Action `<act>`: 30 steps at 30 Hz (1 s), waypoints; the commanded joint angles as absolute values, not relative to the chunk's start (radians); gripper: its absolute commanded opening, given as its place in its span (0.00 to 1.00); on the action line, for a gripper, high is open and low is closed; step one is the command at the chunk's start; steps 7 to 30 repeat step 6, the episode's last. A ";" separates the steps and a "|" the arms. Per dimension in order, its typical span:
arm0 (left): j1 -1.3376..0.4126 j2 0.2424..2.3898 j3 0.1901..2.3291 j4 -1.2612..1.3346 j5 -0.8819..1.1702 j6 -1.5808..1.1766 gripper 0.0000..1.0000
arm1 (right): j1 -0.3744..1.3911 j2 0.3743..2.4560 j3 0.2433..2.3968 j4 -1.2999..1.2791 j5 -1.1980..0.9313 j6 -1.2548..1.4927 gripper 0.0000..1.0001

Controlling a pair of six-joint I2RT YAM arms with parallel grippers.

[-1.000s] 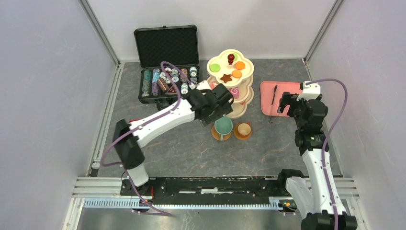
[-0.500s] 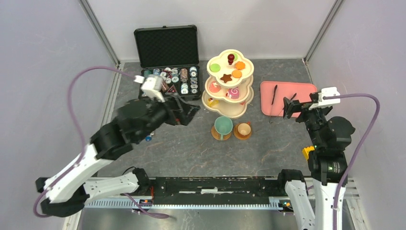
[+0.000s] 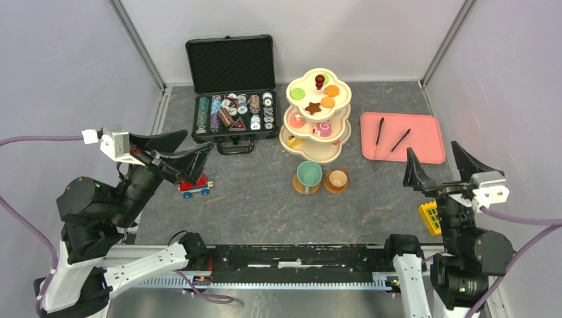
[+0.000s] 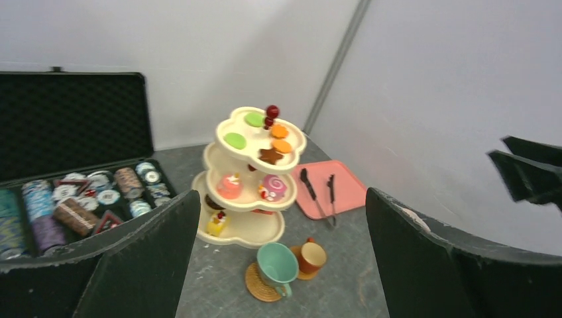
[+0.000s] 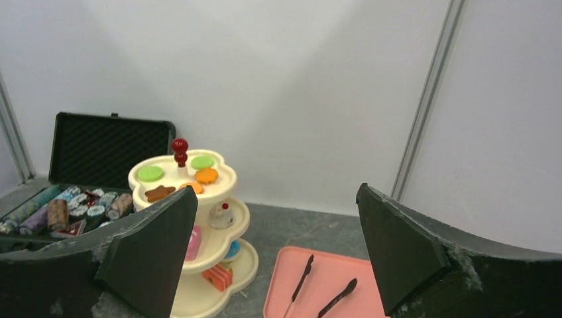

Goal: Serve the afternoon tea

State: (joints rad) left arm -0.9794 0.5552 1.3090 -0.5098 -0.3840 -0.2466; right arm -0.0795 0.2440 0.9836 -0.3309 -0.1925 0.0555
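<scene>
The cream three-tier stand (image 3: 296, 140) with its red knob (image 3: 319, 80) stands at the back centre, with small colourful pastries (image 3: 313, 106) on its tiers. In front of it a teal cup (image 3: 309, 174) and a smaller brown cup (image 3: 337, 178) each sit on a round brown saucer (image 3: 299, 187). My left gripper (image 3: 199, 139) hangs open high over the left side, far from the cups. My right gripper (image 3: 433, 148) is open and raised at the right. The left wrist view looks down on the stand (image 4: 265, 235) and teal cup (image 4: 277, 265) between empty fingers.
An open black case of poker chips (image 3: 232, 109) lies back left. A pink tray (image 3: 424, 136) holding two black tongs (image 3: 378, 136) is right of the stand. A red toy car (image 3: 195, 187) sits at the left, and a yellow block (image 3: 429, 216) near the right arm.
Both arms have moved outward and risen. The left gripper has left the spot by the cups, uncovering the toy car.
</scene>
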 commanded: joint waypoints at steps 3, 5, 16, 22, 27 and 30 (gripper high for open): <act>-0.982 0.553 1.318 -0.501 -0.456 -0.160 1.00 | -0.081 0.252 0.976 -0.318 -0.106 0.069 0.98; -0.982 0.568 1.321 -0.505 -0.446 -0.172 1.00 | -0.081 0.268 0.984 -0.336 -0.114 0.050 0.98; -0.982 0.575 1.321 -0.508 -0.448 -0.182 1.00 | -0.081 0.266 0.981 -0.332 -0.116 0.046 0.98; -0.982 0.575 1.321 -0.508 -0.448 -0.182 1.00 | -0.081 0.266 0.981 -0.332 -0.116 0.046 0.98; -0.982 0.575 1.321 -0.508 -0.448 -0.182 1.00 | -0.081 0.266 0.981 -0.332 -0.116 0.046 0.98; -0.982 0.575 1.321 -0.508 -0.448 -0.182 1.00 | -0.081 0.266 0.981 -0.332 -0.116 0.046 0.98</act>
